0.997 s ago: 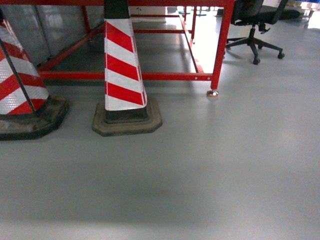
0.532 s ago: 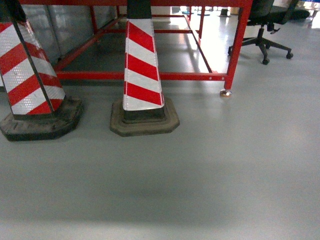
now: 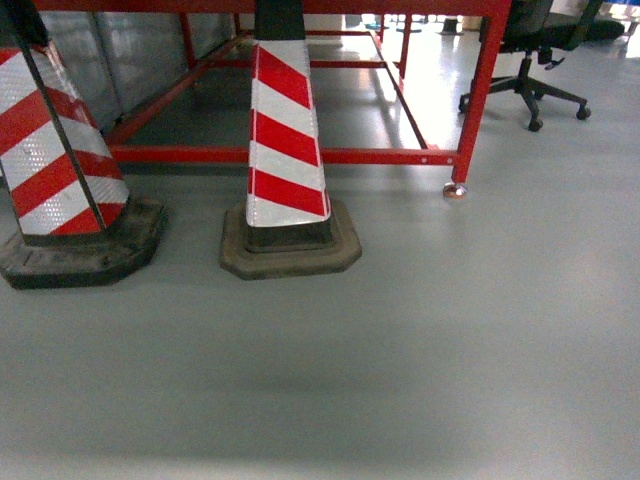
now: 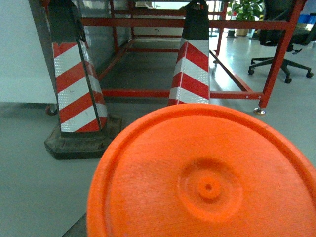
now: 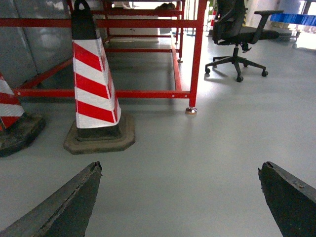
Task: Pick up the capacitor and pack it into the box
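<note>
A big orange round capacitor (image 4: 207, 182), its flat end face marked with a raised centre nub, fills the lower part of the left wrist view. It hangs above the grey floor right in front of that camera and hides the left gripper's jaws, which hold it. In the right wrist view my right gripper (image 5: 180, 168) stands open, its two dark fingertips (image 5: 89, 182) far apart over bare floor with nothing between them. Neither gripper shows in the head view. The box is out of view.
Two red-and-white striped cones (image 3: 288, 150) (image 3: 60, 150) on dark rubber bases stand ahead on the grey floor. Behind them runs a red steel table frame (image 3: 300, 155) with a foot (image 3: 455, 188). A black office chair (image 3: 540, 60) is at the far right.
The head view has swung left: cones, red frame and chair have slid to the right in the picture, then slightly down. No gripper has come into that view.
</note>
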Controlling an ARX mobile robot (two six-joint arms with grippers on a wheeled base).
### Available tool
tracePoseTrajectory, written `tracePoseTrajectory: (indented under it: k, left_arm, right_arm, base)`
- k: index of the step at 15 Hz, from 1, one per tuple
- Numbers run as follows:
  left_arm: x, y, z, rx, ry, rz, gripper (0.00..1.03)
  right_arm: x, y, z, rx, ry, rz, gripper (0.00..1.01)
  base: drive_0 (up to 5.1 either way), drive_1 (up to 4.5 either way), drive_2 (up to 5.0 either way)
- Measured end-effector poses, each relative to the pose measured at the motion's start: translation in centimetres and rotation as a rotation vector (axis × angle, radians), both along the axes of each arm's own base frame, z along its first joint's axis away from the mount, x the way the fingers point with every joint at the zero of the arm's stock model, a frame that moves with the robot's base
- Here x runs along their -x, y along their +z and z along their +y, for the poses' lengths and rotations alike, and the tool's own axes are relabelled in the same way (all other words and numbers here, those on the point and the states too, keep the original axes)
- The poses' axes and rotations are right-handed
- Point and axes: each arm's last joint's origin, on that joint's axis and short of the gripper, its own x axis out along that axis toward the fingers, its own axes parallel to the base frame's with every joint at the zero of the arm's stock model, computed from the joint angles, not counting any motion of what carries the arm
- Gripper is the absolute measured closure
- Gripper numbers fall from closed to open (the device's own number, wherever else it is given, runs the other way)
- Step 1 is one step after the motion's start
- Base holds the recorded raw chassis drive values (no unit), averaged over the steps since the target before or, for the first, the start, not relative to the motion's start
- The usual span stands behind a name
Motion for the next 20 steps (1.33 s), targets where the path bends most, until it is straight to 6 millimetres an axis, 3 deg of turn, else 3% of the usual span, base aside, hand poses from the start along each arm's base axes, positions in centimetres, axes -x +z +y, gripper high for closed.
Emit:
tracePoseTrajectory:
  k: [20]
  left_arm:
    - [0.0,0.0,0.0,0.0,0.0,0.0,0.6]
  right_arm:
    - [0.0,0.0,0.0,0.0,-0.001,0.0,0.03]
  base:
    - [0.0,3.92,-3.9]
